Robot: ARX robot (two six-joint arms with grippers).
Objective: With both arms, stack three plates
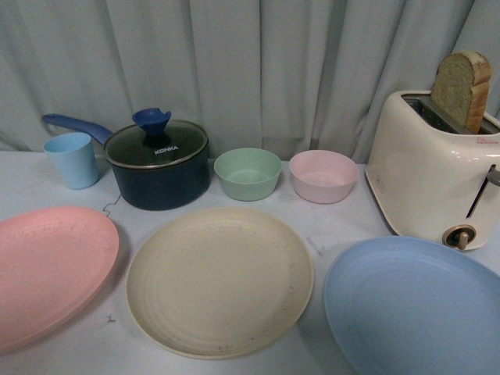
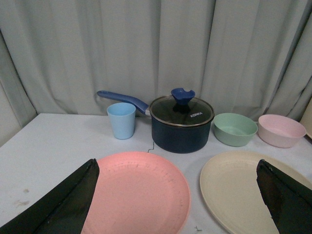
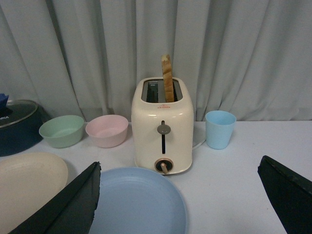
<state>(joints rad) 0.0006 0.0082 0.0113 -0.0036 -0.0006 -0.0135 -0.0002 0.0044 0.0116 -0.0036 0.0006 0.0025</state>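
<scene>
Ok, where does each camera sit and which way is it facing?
Front: on the body, facing the curtain over pink plate, cream plate, blue plate; no arm shows.
Left wrist: above the pink plate, facing the pot; left gripper open.
Right wrist: above the blue plate, facing the toaster; right gripper open.
Both wrist views share the cream plate.

Nearest you on counter (image 1: 337,228): left plate (image 1: 51,269), middle plate (image 1: 219,281), right plate (image 1: 414,308). Behind: cup (image 1: 72,159), saucepan (image 1: 160,168), left bowl (image 1: 248,173), right bowl (image 1: 323,176), toaster (image 1: 426,176), bread slice (image 1: 461,90) in it.
</scene>
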